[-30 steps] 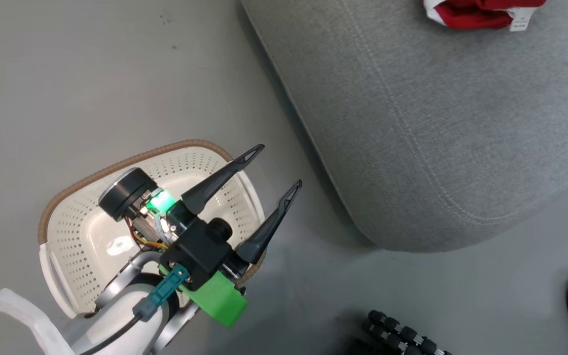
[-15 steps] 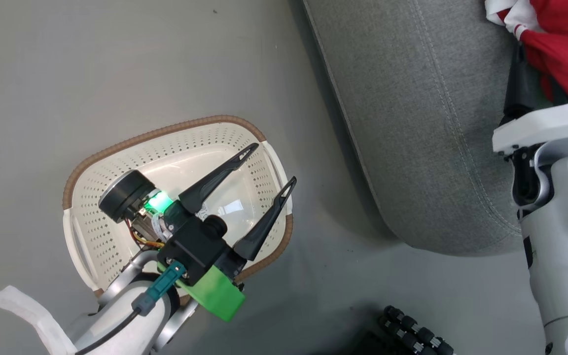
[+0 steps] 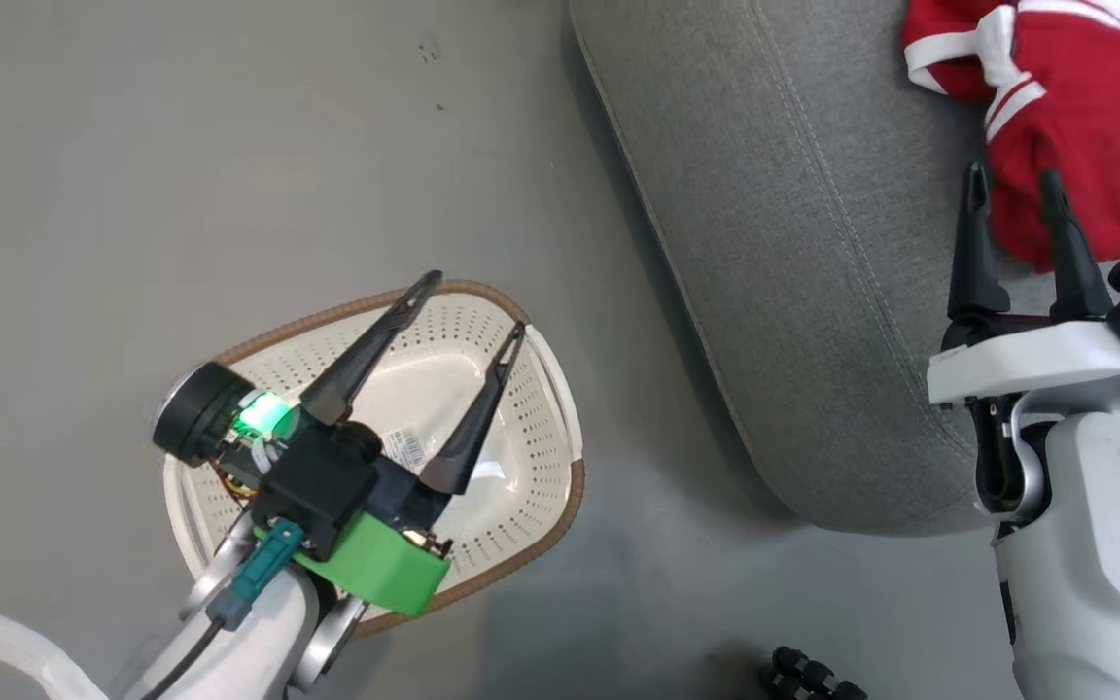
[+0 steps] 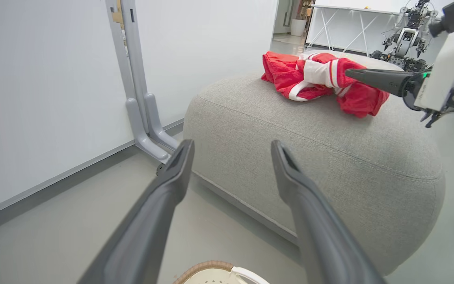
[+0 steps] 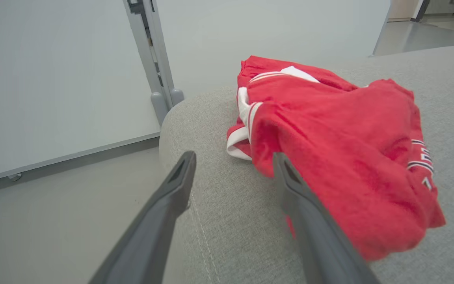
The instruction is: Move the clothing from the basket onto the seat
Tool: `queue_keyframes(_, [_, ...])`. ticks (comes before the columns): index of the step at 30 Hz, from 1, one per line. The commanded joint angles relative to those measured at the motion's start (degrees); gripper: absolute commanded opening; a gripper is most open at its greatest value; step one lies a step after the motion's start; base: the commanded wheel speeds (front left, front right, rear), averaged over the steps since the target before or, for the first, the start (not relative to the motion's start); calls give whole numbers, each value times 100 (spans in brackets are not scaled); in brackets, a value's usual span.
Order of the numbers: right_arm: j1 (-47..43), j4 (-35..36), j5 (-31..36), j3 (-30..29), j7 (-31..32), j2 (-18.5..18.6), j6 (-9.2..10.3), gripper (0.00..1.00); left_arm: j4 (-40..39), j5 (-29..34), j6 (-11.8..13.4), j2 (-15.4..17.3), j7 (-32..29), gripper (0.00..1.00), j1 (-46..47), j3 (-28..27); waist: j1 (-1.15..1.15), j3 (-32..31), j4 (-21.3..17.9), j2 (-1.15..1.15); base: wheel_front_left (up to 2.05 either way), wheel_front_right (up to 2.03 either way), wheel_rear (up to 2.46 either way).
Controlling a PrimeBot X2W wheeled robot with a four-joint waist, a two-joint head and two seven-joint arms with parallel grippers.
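On the seat (image 3: 813, 292), toward its far end from the robot: the clothing (image 3: 1075, 126), a crumpled red heap with white trim and striped cuffs, lying wholly on the grey cushion. Dark-and-white lettering (image 5: 420, 157) crosses one fold but is too creased to read.

Right gripper (image 3: 1011, 171) sits over the seat at the heap's near edge. Its fingers are spread wide, one fingertip (image 5: 286, 177) against the cloth, nothing pinched between them.

Off the seat, on the floor (image 3: 181, 146) beside its rounded side and apart from it: the basket (image 3: 536, 457), cream, perforated, brown woven-look rim, its bare bottom showing. A label sticker (image 3: 407, 447) lies on that bottom, its print too small to read.

Left gripper (image 3: 476, 303) hangs above the basket, clear of the seat. Its fingers are wide, holding nothing, tips pointing toward the seat's side.
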State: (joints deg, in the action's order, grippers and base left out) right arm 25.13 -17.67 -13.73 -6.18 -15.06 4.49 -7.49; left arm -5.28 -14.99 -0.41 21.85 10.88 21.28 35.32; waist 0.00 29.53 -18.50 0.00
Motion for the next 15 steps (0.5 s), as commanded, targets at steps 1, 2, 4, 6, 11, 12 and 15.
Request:
queue_keyframes(1, [-152, 145, 90, 38, -16, -15, 0, 100, 45, -94, 77, -21, 98, 100, -98, -93, 0, -252, 218, 0, 0, 0, 0])
queue_keyframes(2, [-243, 264, 158, 61, -16, -42, 0, 100, 90, -113, 144, -26, 163, 100, -129, -167, 0, -314, 293, 0, 0, 0, 0])
queue_keyframes(4, [-382, 463, 262, 100, -15, -78, 0, 100, 156, -155, 232, -39, 253, 100, -193, -293, 0, -416, 420, 0, 0, 0, 0])
queue_keyframes(6, [-538, 659, 353, 148, -16, -98, 0, 100, 237, -210, 348, -71, 341, 100, -256, -455, 0, -538, 570, 0, 0, 0, 0])
queue_keyframes(11, [-891, 1014, 534, 322, -16, -128, 1, 100, 423, -350, 580, -219, 429, 100, -475, -851, 0, -825, 926, 0, 0, 0, 0])
queue_keyframes(12, [-977, 1081, 568, 347, -15, -125, 0, 100, 457, -383, 612, -272, 433, 100, -514, -949, 0, -894, 1016, 0, 0, 0, 0])
queue_keyframes(15, [-1164, 1262, 665, 418, 37, -138, 0, 100, 439, -369, 696, -393, 434, 100, -661, -1281, 0, -1045, 1209, 0, 0, 0, 0])
